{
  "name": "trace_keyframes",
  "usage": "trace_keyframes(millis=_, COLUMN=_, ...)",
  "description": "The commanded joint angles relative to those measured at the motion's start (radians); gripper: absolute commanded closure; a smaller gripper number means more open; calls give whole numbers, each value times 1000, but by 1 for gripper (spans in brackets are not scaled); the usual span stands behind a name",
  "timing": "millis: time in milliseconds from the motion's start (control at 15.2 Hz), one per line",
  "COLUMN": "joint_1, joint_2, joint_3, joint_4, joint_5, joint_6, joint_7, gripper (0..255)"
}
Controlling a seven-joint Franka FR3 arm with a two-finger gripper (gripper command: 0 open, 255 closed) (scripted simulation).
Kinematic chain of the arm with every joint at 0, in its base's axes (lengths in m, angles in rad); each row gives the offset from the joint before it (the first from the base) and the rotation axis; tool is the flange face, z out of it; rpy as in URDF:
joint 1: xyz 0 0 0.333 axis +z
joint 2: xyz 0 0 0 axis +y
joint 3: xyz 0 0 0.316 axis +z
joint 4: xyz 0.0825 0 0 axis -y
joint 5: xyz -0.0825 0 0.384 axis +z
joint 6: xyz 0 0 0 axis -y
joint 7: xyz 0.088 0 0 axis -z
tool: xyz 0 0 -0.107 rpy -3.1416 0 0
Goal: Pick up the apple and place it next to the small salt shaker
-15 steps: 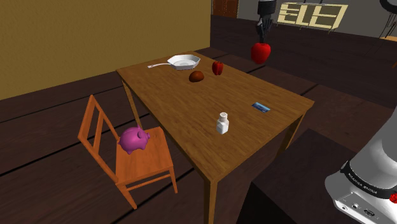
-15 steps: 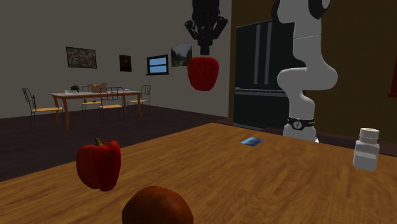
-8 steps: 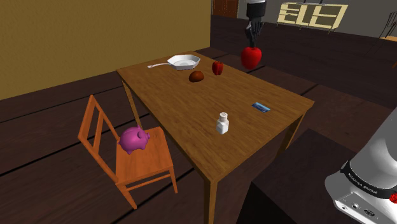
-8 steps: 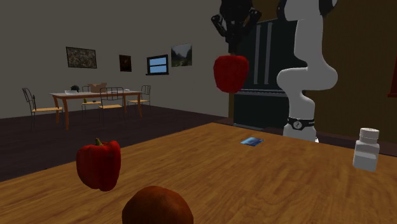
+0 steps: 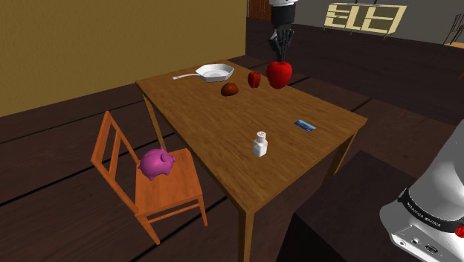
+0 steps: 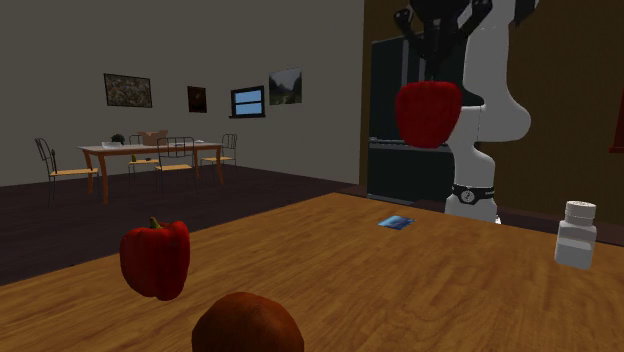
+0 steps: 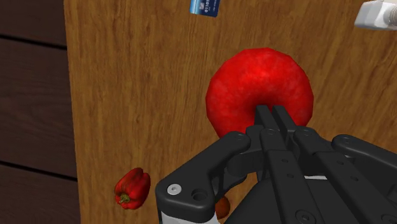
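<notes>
Apple [image 5: 279, 74] aloft over the wooden table [image 5: 201, 126]!
Black gripper [image 5: 281, 58] is pinched tight on its top, hanging it clear of the surface near the red pepper [image 5: 254, 80]. The white salt shaker [image 5: 260, 144] stands well apart, and a blue card [image 5: 304, 125] lies by the table's edge.

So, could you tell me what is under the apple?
The apple, clasped by the gripper, hangs above the wooden table; bare wood shows around it. The patch straight beneath is covered by the apple.
</notes>
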Motion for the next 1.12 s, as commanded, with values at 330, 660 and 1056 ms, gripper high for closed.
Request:
trace_keyframes(millis=330, joint_1=86, joint_2=22, joint_3=72, joint_4=35, joint_5=6, joint_6=-21, joint_7=158, gripper=255)
trace_keyframes(millis=660, joint_1=150, joint_2=66, joint_3=121, joint_4=95, joint_5=8, joint_6=-41, joint_7=270, gripper=255)
trace_keyframes(millis=1056, joint_1=228, joint_2=154, joint_3=174, joint_4=215, joint_5=4, joint_6=-79, joint_7=398, gripper=255)
